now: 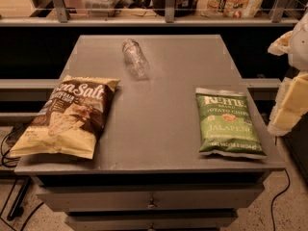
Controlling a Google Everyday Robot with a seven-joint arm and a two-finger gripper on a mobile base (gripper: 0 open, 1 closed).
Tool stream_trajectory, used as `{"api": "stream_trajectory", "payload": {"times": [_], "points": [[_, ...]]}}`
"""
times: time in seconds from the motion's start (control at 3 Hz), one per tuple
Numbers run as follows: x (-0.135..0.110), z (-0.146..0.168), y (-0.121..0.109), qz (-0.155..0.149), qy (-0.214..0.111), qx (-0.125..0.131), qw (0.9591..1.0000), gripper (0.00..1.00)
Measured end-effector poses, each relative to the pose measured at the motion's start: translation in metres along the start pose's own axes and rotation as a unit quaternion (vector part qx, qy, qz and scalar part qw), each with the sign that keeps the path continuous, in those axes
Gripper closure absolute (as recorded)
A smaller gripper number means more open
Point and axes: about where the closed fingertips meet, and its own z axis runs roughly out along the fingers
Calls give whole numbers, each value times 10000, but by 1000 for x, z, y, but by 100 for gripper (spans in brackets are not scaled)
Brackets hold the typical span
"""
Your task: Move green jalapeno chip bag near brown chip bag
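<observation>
Far right: tool [290,107] near Kettle Jalapeno bag [228,126]; Sea Salt bag [67,117] left.

A crumpled clear plastic bottle [134,58] lies on its side toward the back of the grey flat-topped surface [159,134]. My tool [288,110] sits just beyond its right edge.
</observation>
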Motion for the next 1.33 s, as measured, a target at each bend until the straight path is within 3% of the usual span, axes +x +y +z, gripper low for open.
{"api": "stream_trajectory", "payload": {"times": [0.33, 0.67, 1.0, 1.33], "points": [[0, 0, 0, 0, 0, 1, 10000, 0], [-2, 7, 0, 123, -353, -146, 9992, 0], [-11, 42, 6, 506, -918, -541, 9930, 0], [-16, 70, 10, 636, -977, -700, 9907, 0]]}}
